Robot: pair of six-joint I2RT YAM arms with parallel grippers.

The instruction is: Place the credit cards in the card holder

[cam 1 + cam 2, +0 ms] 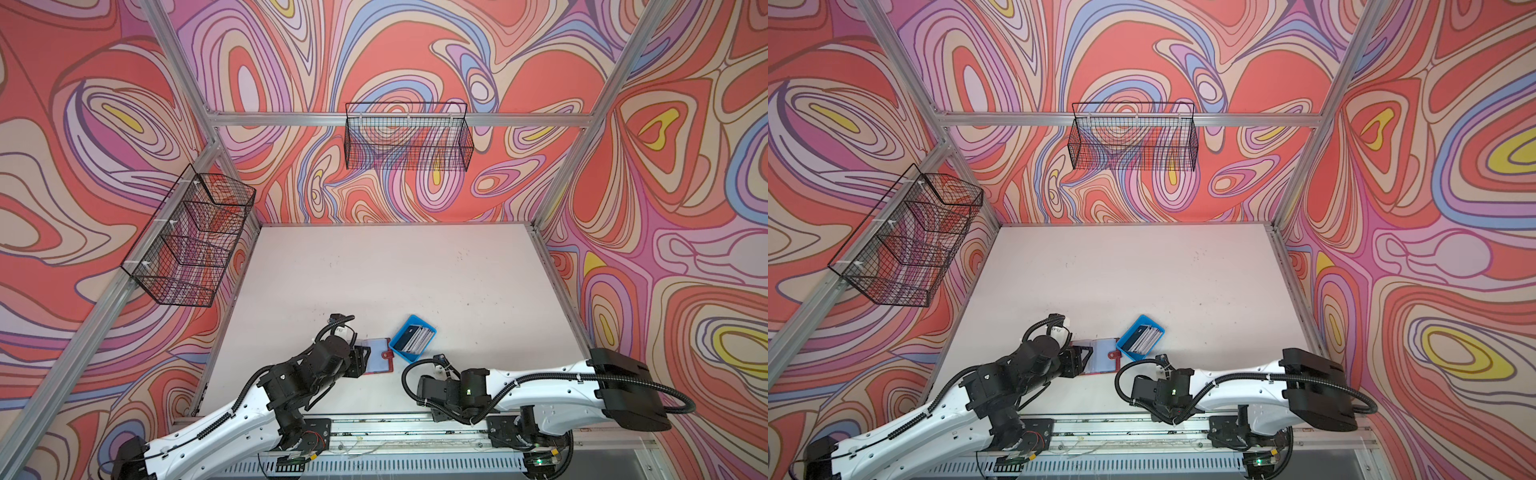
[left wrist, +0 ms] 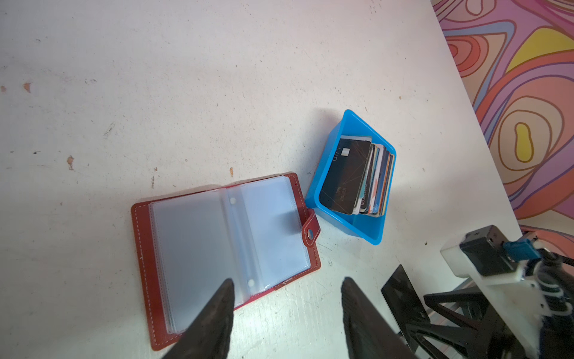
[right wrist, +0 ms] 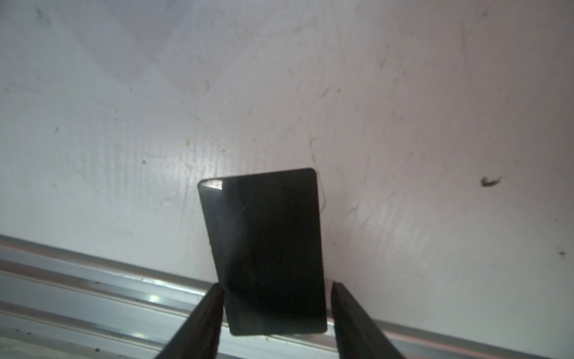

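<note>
The red-brown card holder (image 2: 198, 248) lies open on the white table, clear sleeves up, snap tab toward the tray; it shows in both top views (image 1: 376, 353). Several credit cards (image 2: 344, 177) stand stacked in the blue tray, a black one in front. My left gripper (image 2: 287, 279) is open, one finger over the holder's near corner, nothing between its fingers. In the right wrist view one black card (image 3: 267, 236) sits tilted between the fingers of my right gripper (image 3: 275, 283). One finger touches its edge. A thin gap shows at the other.
The blue tray (image 2: 348, 223) sits just right of the holder, nearly touching it. An aluminium rail (image 3: 93, 279) runs along the table's front edge beneath the black card. Two wire baskets (image 1: 409, 137) hang on the back and left walls.
</note>
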